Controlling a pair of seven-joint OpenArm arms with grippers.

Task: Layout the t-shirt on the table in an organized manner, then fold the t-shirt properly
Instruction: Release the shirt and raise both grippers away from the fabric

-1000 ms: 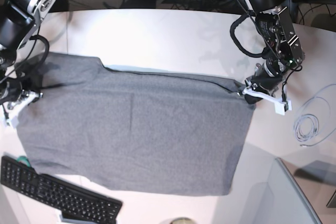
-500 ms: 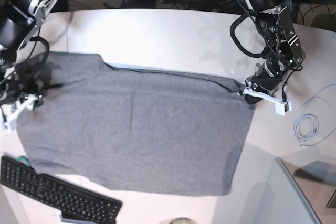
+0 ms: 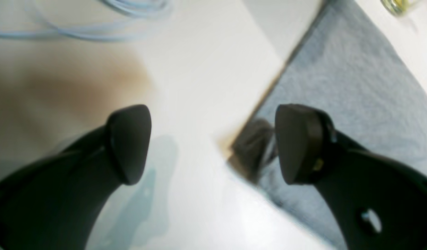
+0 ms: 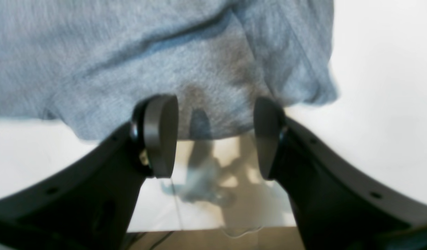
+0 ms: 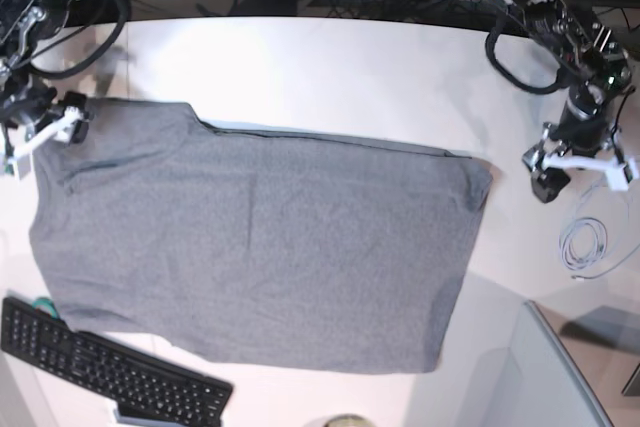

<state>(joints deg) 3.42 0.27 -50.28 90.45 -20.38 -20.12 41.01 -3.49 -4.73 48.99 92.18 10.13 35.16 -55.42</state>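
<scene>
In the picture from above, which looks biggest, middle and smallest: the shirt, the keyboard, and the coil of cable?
1. The t-shirt, by far the largest, spread flat over much of the table.
2. The keyboard, partly cut off at the picture's edge, so its full size is unsure.
3. The coil of cable, the smallest.

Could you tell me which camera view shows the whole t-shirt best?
The base view: the t-shirt lies spread there, all edges visible. The left wrist view catches only one corner, the right wrist view only a rumpled corner.
</scene>
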